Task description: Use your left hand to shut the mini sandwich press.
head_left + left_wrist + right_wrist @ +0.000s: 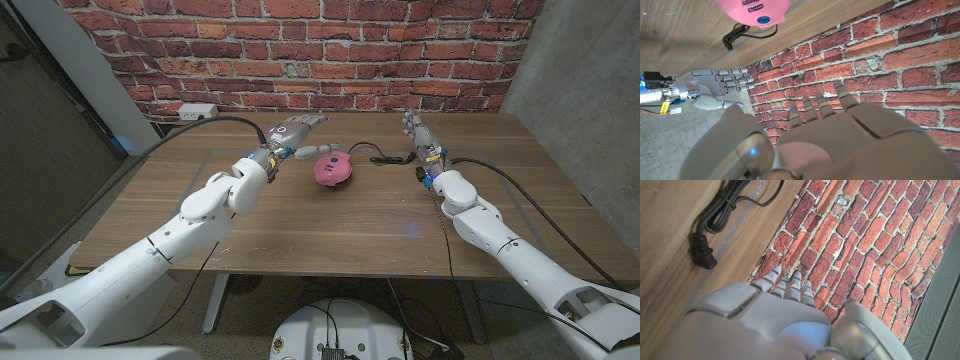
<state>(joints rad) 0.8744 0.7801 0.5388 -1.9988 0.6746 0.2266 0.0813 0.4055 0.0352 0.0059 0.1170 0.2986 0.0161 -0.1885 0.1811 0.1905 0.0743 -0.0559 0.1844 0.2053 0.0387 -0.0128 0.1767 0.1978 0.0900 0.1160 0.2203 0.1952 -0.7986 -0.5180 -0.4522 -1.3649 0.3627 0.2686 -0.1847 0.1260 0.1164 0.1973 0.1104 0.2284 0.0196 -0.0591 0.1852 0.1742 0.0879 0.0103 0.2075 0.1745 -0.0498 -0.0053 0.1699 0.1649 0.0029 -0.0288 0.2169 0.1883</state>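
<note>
Head view: looking down from above the near edge at the wooden table (330, 215), facing the far brick wall (330, 50).
Left wrist view: riding close behind the left hand (840, 135), facing that wall (900, 55).
Right wrist view: sitting close behind the right hand (775, 315), sharing wall (860, 235) and tabletop.

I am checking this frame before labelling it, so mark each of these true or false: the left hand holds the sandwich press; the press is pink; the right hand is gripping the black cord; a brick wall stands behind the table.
1. The left hand holds the mini sandwich press. False: its fingers are spread in the air beside the press, holding nothing.
2. The press is pink. True.
3. The right hand is gripping the black cord. False: it stands apart from the cord with its fingers extended.
4. A brick wall stands behind the wooden table. True.
</note>
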